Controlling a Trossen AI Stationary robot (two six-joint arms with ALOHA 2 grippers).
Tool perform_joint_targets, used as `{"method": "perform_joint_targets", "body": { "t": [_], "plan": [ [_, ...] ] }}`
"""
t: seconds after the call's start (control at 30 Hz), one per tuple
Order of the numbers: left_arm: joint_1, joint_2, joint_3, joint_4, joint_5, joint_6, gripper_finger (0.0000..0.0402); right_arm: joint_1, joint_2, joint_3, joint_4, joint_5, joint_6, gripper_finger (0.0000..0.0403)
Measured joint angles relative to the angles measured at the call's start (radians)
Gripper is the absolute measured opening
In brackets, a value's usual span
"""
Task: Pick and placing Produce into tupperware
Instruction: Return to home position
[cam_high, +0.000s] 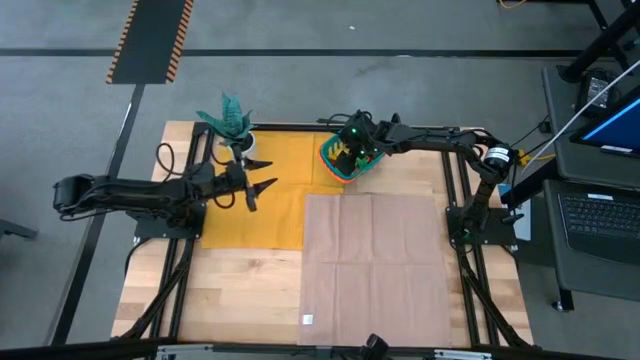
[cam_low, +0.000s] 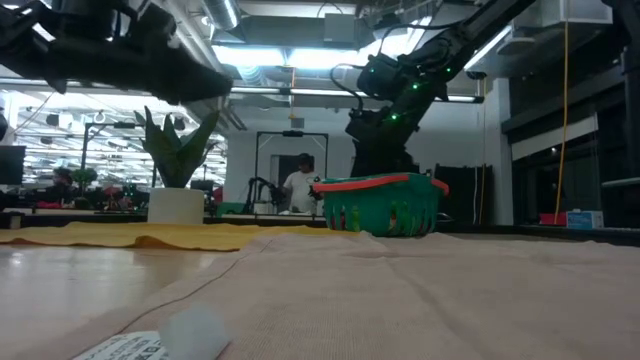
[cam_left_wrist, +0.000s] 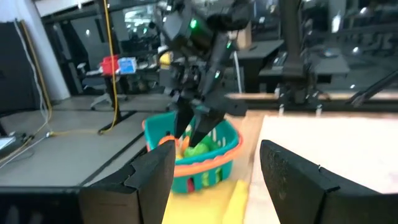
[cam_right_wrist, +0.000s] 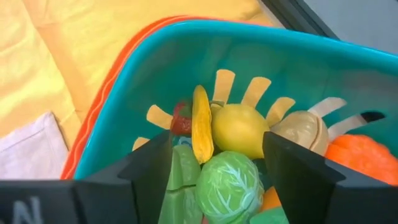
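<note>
While the right claw (cam_right_wrist: 216, 140) is hanging wide open and empty over the tupperware (cam_high: 330, 166) by the table's far edge, produce (cam_right_wrist: 227, 186) lying inside, a straight lift clear of the rim is looking safest. The left claw (cam_high: 268, 172) is moving, open and empty.

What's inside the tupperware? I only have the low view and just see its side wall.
Observer: The right wrist view shows produce piled in the tupperware: a yellow lemon, a green cabbage and an orange piece.
Operator: Is the right tool holding anything?
Observer: No. The right tool is open and empty, over the pile.
Operator: Where's the left one?
Observer: In the high view the left tool is open over the yellow cloth, beside the potted plant.
</note>
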Motion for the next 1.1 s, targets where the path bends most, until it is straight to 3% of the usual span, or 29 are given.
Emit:
{"method": "perform_joint_targets", "body": {
  "t": [0.23,0.53,0.77,0.9,1.0,1.1],
  "plan": [
    [-0.068,-0.144,0.0,-0.084,0.0,-0.033,0.0227,0.01,0.0,0.0,0.041,-0.006,0.006,0.0249],
    [-0.077,-0.534,0.0,-0.523,-0.001,-0.009,0.0227,0.066,0.0,0.0,0.043,-0.011,-0.041,0.0249],
    [-0.073,-0.779,-0.006,-0.723,-0.001,-0.047,0.0227,0.116,0.001,0.0,0.059,-0.01,-0.047,0.0249],
    [-0.081,-0.787,-0.095,-0.673,-0.001,-0.074,0.0227,0.137,0.001,-0.001,0.096,-0.01,-0.047,0.0249],
    [-0.081,-0.784,-0.178,-0.526,-0.001,-0.072,0.0227,0.146,0.001,-0.001,0.146,-0.011,-0.043,0.0249],
    [-0.081,-0.785,-0.179,-0.507,-0.013,-0.062,0.0227,0.154,0.001,-0.001,0.177,-0.011,-0.042,0.0249]
  ]
}}
